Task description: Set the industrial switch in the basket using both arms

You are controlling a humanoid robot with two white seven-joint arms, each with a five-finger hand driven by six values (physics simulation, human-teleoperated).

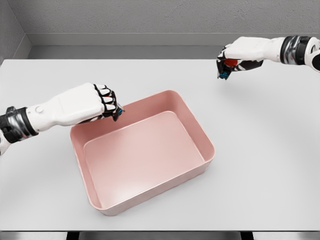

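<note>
1. Above the far right of the table, the right hand (239, 56) hangs with its fingers clamped around the industrial switch (227, 66), a small dark block with a red part and a teal edge showing between the fingers. The switch is in the air, well apart from the basket and not yet over it.

2. At the basket's far-left corner, the left hand (98, 102) has its fingers curled tight near the rim. A sliver of teal shows at the fingertips; whether it also touches the wall I cannot tell. Most likely this hand carries a small dark object of its own, as the other does, which fits the call for both arms.

3. Lying open side up and turned at an angle to the table edges, the pink basket (207, 145) has shallow walls, rounded corners and a bare floor. Nothing is in it, so the placing is not yet done.

4. To finish, the right hand would need to travel inward and toward the robot until it is over the basket, lower, then let go; dropping from this height risks a bounce.

5. Under everything is a plain white table (260, 165), smooth and evenly lit. Behind it stands a grey, faintly textured wall (150, 15), with a second wall meeting it at the far left corner.
</note>
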